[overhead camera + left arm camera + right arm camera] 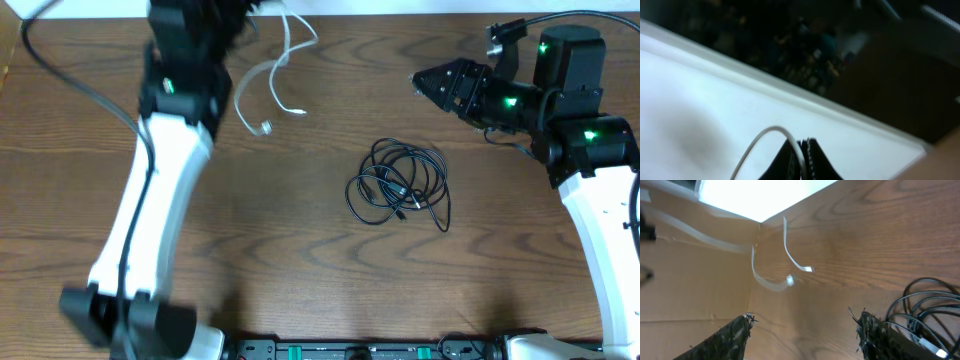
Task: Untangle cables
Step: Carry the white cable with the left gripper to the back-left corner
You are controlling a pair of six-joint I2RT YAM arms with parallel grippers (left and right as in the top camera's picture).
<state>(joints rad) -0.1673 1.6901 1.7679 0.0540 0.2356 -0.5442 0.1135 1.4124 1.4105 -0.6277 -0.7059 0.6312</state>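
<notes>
With left gripper [803,160] jaws pinching the thin white cable [772,128] near the far edge of the wooden counter [300,260] and right gripper [804,316] jaws spread, we risk swinging it into the mid-counter black cable tangle [396,187].

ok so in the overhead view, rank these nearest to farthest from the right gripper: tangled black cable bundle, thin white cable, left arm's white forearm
Measured from the right gripper:
1. tangled black cable bundle, table centre, just below it in the picture.
2. thin white cable, top centre.
3. left arm's white forearm, far left side.
</notes>
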